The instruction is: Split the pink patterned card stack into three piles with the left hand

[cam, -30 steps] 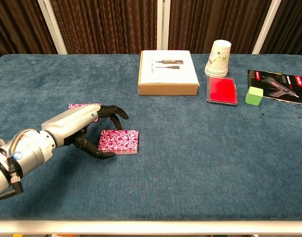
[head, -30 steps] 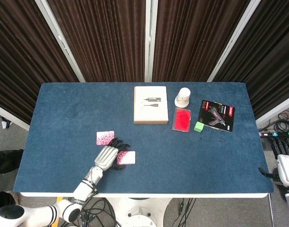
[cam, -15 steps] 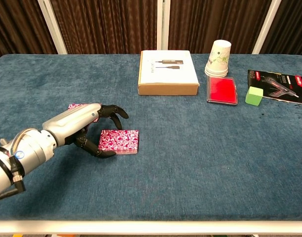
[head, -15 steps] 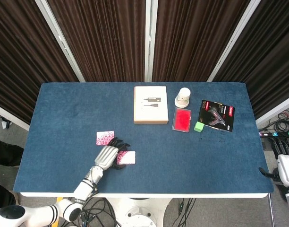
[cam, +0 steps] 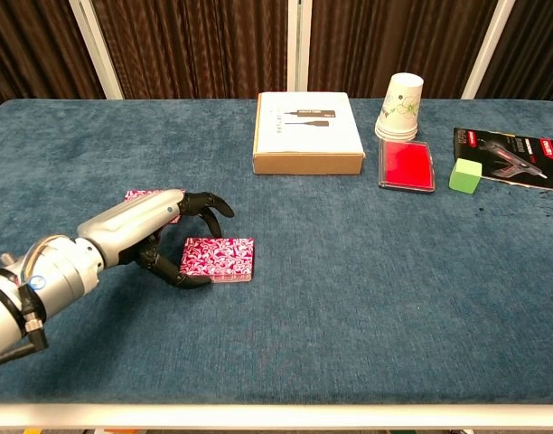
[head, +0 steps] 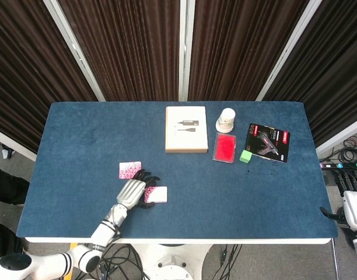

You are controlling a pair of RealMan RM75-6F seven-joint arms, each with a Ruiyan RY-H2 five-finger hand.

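My left hand (cam: pixel 159 237), fingers curled around nothing, touched the stack (cam: pixel 219 259) left edge; cards looked light, slippery; pinch long edges.

box (cam: pixel 307 131), paper cups (cam: pixel 402 106), red case (cam: pixel 406 165), green cube (cam: pixel 465 175)

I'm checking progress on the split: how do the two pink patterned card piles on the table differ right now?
The near pile lies fully in view, with the left hand curled at its left edge; the far pile is partly hidden behind that hand. The near pile sits closer to the table's front edge and further right; the far pile lies further back and left. Both show the same pink pattern and lie flat on the blue table.
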